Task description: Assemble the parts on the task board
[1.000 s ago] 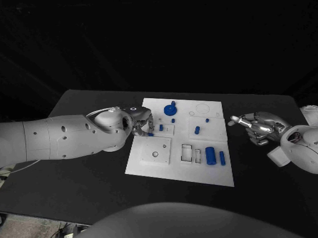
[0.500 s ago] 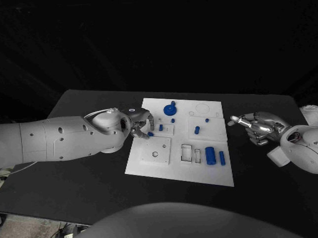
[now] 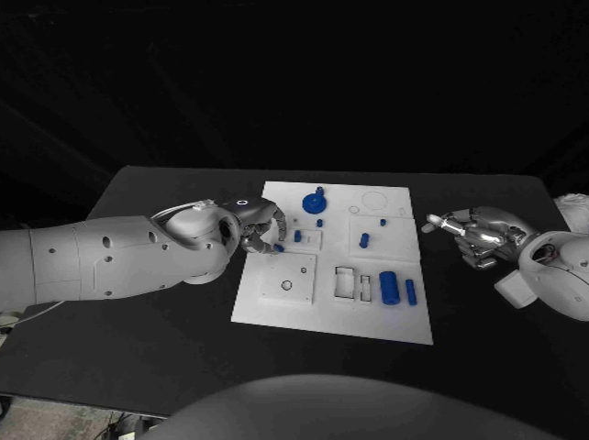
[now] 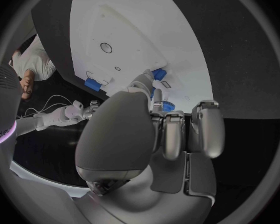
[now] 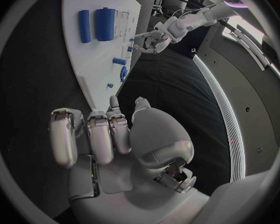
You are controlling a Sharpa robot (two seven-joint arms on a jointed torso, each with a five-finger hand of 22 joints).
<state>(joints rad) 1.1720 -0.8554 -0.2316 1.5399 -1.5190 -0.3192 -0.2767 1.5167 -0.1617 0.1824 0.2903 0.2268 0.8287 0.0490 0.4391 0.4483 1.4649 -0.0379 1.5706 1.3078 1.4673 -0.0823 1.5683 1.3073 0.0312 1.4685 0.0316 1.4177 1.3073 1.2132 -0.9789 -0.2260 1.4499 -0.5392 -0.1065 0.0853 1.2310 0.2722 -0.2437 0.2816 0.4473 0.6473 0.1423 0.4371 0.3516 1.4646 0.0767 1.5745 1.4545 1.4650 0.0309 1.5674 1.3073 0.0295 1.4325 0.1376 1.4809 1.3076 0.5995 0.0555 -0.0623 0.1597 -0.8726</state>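
The white task board [image 3: 275, 302] lies mid-table. My left hand [image 3: 261, 231] sits over its left edge, fingers curled, the thumb tip beside a small blue part [image 3: 279, 247]; the left wrist view shows that part [image 4: 159, 75] against the board [image 4: 115, 25]. On the board are a blue knob [image 3: 316, 201], short pegs [image 3: 365, 241], a thick blue cylinder [image 3: 390, 287] and a slim bar [image 3: 411, 292]. My right hand [image 3: 474, 235] hovers over the black table right of the board, fingers curled on nothing. In the right wrist view the cylinder [image 5: 104, 24] lies ahead of the right hand [image 5: 105, 134].
A round hole [image 3: 288, 285] and rectangular slots [image 3: 348, 282] are open on the board's near half. Black tabletop [image 3: 150, 330] surrounds the board. A white object [image 3: 581, 209] sits at the table's far right edge.
The left arm has drawn back slightly from the board, its hand staying at the left edge by the blue part. The right hand has not moved.
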